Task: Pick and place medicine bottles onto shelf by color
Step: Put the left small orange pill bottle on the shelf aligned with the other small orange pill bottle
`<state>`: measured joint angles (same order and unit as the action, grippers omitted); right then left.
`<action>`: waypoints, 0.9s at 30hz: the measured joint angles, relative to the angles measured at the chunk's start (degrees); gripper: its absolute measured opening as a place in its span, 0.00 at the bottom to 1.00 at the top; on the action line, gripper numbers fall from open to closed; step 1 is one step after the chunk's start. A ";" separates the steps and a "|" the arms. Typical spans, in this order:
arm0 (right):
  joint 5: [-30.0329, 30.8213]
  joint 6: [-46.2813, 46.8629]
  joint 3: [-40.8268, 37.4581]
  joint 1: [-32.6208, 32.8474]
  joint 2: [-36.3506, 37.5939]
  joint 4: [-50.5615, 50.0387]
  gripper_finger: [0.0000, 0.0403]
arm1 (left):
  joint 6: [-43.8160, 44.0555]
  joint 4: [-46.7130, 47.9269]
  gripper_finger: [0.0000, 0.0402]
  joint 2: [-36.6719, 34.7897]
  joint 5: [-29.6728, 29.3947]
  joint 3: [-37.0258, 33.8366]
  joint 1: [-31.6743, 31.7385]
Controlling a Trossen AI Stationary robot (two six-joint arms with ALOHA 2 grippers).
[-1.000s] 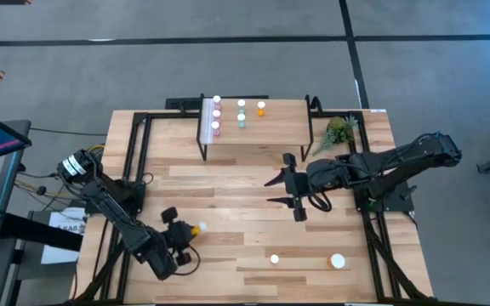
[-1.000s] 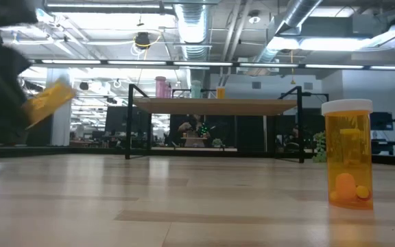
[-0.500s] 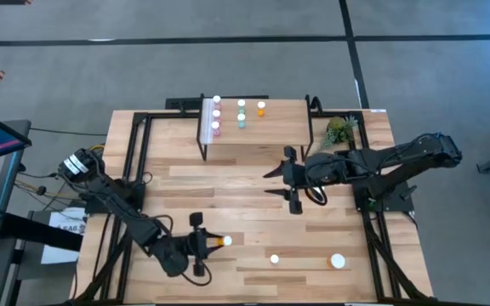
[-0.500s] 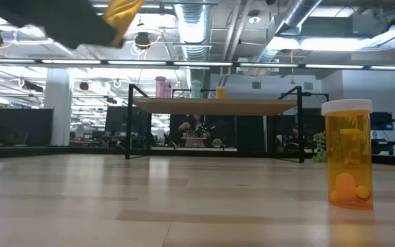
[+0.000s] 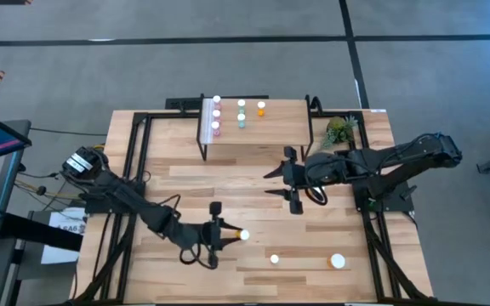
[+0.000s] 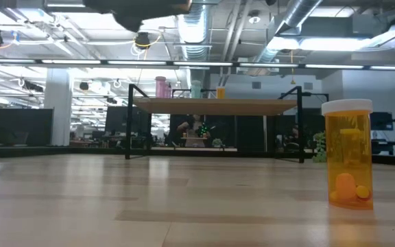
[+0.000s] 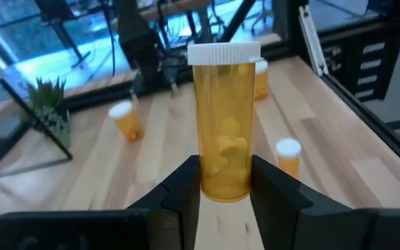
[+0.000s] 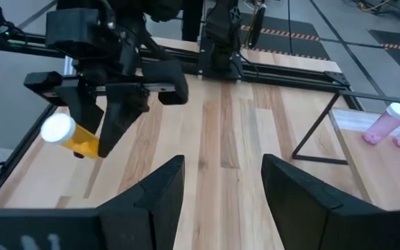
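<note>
The left gripper [image 5: 228, 235] is clamping an orange bottle [image 7: 223, 132] by its lower body, carrying it above the table [image 5: 253, 183] — long axis pointing toward the right arm, white cap leading. The shelf [image 5: 270, 129] is lying well apart, across the boards at the far edge. The right gripper [image 5: 272, 187] is waiting nearer it, fingers parted, empty — open office beyond.

The desk [image 5: 253, 191] is pale planked wood with a smooth, faintly glossy finish. The shelf [image 5: 279, 127] is the same light wood on thin black metal legs. The held bottle [image 7: 224, 132] is clear orange plastic, glossy, with a ribbed white plastic cap. The left claw [image 7: 224, 182] looks matt black plastic.
</note>
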<state>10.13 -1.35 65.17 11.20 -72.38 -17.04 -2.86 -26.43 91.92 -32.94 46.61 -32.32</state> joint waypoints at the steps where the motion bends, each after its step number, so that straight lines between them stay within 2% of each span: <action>1: -0.33 0.01 0.00 0.00 0.00 0.00 0.53 | -0.70 -0.60 0.24 0.00 0.87 0.00 0.81; 8: -1.27 -0.27 0.62 0.00 0.00 -0.99 0.53 | -1.28 -9.31 0.24 0.02 4.57 0.00 7.41; 14: -1.27 -2.05 3.81 0.40 0.07 -2.05 0.53 | -2.07 -15.73 0.24 0.02 15.29 0.00 12.13; 17: -1.29 -2.13 5.24 0.53 0.08 -2.46 0.53 | -2.18 -17.03 0.24 0.02 16.20 -1.09 13.60; 19: -1.27 -2.16 5.38 0.85 0.11 -2.52 0.53 | -2.05 -22.24 0.24 0.02 16.62 -4.46 14.36; 22: -1.28 -2.02 5.38 0.86 0.04 -3.07 0.53 | 0.80 -34.99 0.24 0.04 18.62 -12.91 15.01; 27: -1.24 -1.70 5.38 1.14 0.00 -3.63 0.53 | 1.41 -53.00 0.24 0.07 13.00 -24.59 14.16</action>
<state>8.88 -3.05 70.54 12.34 -72.38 -20.67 -1.45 -79.43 91.98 -19.93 22.02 -18.17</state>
